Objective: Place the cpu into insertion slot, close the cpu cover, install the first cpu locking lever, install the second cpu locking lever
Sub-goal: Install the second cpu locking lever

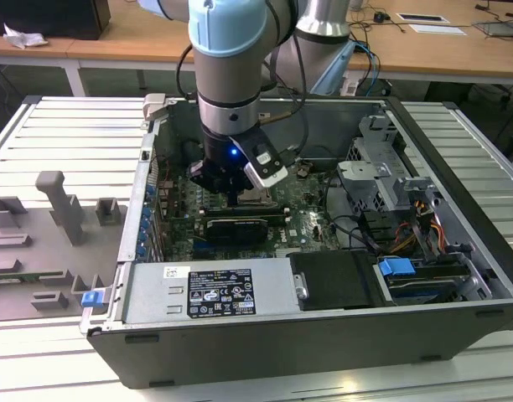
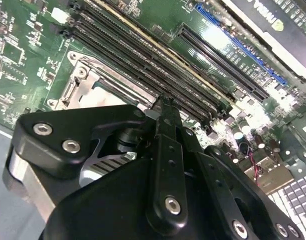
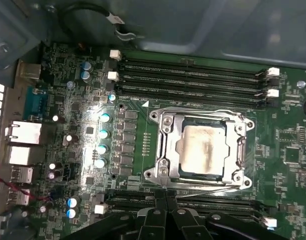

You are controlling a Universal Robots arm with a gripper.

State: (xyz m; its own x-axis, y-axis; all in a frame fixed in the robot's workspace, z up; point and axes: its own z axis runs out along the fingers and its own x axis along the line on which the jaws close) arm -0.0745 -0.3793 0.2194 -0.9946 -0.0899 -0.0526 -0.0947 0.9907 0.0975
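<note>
CPU (image 3: pixel 202 150) is seen seated in the insertion slot (image 3: pixel 165 145), pale metal top showing through the cut-out of the cpu cover (image 3: pixel 228 117), which lies flat over it. Pincer (image 3: pixel 165 200) is seen in the first wrist view w/ its two black fingers pressed together, nothing gripped between them; tips are poised just off one edge of the socket frame, over the memory slots (image 3: pixel 193 205) on that side. In the second wrist view the pincer (image 2: pixel 165 107) tip points at the socket's edge, the cover's metal frame (image 2: pixel 88 85) lying just beyond it. So the socket lies straight ahead of the fingertips, near but whether touching can't be told. Thin wire levers are seen running along the frame edges; whether latched can't be told. In the exterior view the arm (image 1: pixel 231 75) is lowered into the open PC case (image 1: pixel 323 335), pincer (image 1: pixel 233 199) over the green motherboard (image 1: pixel 307 222) by the socket. Case rests on a slatted tabletop (image 1: pixel 64 134); grey fixture blocks (image 1: pixel 59 205) sit well apart toward the exterior view's left.
</note>
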